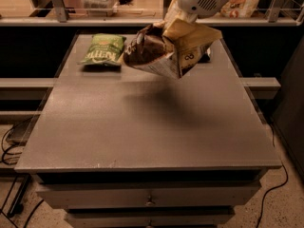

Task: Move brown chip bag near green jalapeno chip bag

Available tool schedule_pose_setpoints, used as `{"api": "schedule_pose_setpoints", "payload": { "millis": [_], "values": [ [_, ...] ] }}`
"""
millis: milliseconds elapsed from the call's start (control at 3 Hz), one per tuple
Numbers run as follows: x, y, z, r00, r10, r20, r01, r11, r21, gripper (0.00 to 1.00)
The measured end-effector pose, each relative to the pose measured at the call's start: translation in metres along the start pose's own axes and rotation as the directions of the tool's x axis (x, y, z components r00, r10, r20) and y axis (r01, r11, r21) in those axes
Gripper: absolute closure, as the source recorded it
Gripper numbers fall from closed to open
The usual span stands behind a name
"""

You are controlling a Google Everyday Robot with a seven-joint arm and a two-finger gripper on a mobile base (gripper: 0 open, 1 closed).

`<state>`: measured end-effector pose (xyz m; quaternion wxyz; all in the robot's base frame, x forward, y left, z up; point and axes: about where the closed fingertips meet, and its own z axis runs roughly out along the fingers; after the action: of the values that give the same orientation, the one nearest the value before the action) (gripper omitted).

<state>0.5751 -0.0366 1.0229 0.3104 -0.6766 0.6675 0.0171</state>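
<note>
The brown chip bag [168, 51] hangs in the air above the far middle of the table, tilted, its dark front to the left and its tan-yellow end to the right. My gripper [178, 20] is shut on the bag's upper edge, under the white arm housing at the top. The green jalapeno chip bag [102, 50] lies flat at the far left of the table, just left of the brown bag and apart from it.
The grey table [142, 127] has drawers at its front. A dark blue bag [205, 56] is mostly hidden behind the brown bag at the far right. A shelf with boxes runs behind the table. Cables lie on the floor at left.
</note>
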Motion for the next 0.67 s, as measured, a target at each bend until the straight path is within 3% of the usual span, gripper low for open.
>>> {"api": "schedule_pose_setpoints", "payload": {
  "millis": [667],
  "values": [
    [0.002,-0.04,0.069,0.995,0.045,0.087,-0.05,0.9973,0.054,1.0]
  ]
}}
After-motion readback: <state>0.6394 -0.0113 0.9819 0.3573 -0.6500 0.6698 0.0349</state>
